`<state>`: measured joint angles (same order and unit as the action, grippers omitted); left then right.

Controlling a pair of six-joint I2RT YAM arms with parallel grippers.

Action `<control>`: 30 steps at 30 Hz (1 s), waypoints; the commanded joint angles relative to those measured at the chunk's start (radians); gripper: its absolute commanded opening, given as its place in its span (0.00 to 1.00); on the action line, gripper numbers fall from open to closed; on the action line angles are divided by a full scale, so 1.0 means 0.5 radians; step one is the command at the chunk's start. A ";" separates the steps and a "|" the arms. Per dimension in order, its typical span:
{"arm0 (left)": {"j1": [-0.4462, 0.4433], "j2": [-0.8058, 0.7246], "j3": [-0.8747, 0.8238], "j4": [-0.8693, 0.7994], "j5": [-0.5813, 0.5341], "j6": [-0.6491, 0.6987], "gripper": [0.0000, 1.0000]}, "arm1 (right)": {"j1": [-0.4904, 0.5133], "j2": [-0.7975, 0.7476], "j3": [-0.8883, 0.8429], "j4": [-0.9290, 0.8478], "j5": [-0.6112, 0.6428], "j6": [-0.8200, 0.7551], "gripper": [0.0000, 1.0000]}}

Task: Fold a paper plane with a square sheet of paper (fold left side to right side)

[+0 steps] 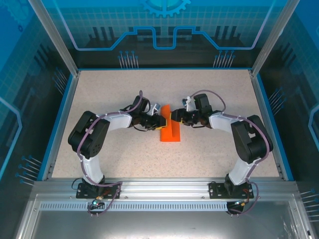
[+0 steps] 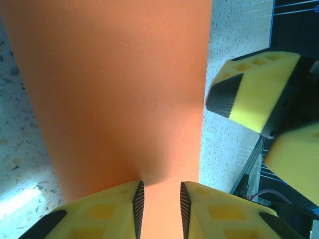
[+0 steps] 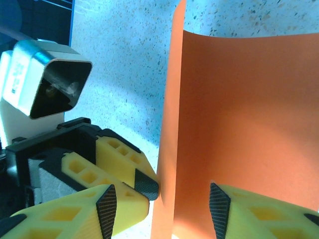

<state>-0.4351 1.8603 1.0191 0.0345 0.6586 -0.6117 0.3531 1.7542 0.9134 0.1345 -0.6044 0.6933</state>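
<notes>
Where the two arms meet at the middle of the bench (image 1: 214,149), the sheet (image 1: 170,132) is seen from above partly folded, with one flap raised and the rest lying flat. The left end effector (image 1: 158,121) and right end effector (image 1: 175,117) are set close against its middle, one on each side. With so little room between them, a knock of finger on finger is judged possible. No writing can be read on the blue patterned backdrop.

From the left wrist, the sheet (image 2: 119,89) is seen ahead of the left end effector (image 2: 160,199), whose jaws are narrowly parted with orange showing through the gap. No bite on the paper can be made out. The right end effector (image 2: 246,127) is seen just beside the sheet's right edge. A push here could slide the thin paper over the bench and skew the crease.

From the right wrist, the right end effector (image 3: 164,204) is seen wide open, astride the upright flap of the sheet (image 3: 239,109). One pad of the left end effector (image 3: 142,186) is apparently touching that flap's edge. Were the jaws closed off the line, the flap could be buckled or creased crooked; were it let go, it could spring back. No label is legible on the camera (image 3: 50,79) housing.
</notes>
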 commanded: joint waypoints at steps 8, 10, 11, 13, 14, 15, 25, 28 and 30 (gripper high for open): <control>-0.014 0.022 0.051 -0.050 -0.013 0.024 0.29 | 0.039 0.156 0.105 0.041 -0.111 0.043 0.42; -0.016 0.018 0.051 -0.052 -0.013 0.027 0.28 | 0.042 0.173 0.113 0.035 -0.122 0.040 0.37; -0.016 0.015 0.051 -0.054 -0.013 0.028 0.28 | 0.043 0.180 0.115 0.035 -0.133 0.040 0.34; -0.016 0.012 0.046 -0.053 -0.014 0.028 0.28 | 0.050 0.187 0.119 0.033 -0.143 0.037 0.28; -0.014 0.006 0.048 -0.053 -0.013 0.030 0.29 | 0.048 0.189 0.123 0.031 -0.142 0.032 0.24; -0.016 0.002 0.045 -0.053 -0.013 0.030 0.29 | 0.047 0.189 0.121 0.025 -0.137 0.029 0.19; -0.014 -0.188 0.008 -0.203 -0.265 0.067 0.48 | 0.033 0.131 0.155 -0.289 0.089 -0.155 0.03; -0.014 -0.202 0.005 -0.260 -0.376 0.045 0.51 | 0.027 0.131 0.163 -0.371 0.166 -0.187 0.03; -0.014 -0.172 0.017 -0.285 -0.402 0.026 0.52 | 0.021 0.129 0.160 -0.395 0.206 -0.196 0.03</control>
<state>-0.4355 1.7824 1.0195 -0.0471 0.5171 -0.5968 0.3672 1.8351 0.9710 0.0063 -0.5488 0.6300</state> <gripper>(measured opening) 0.520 0.046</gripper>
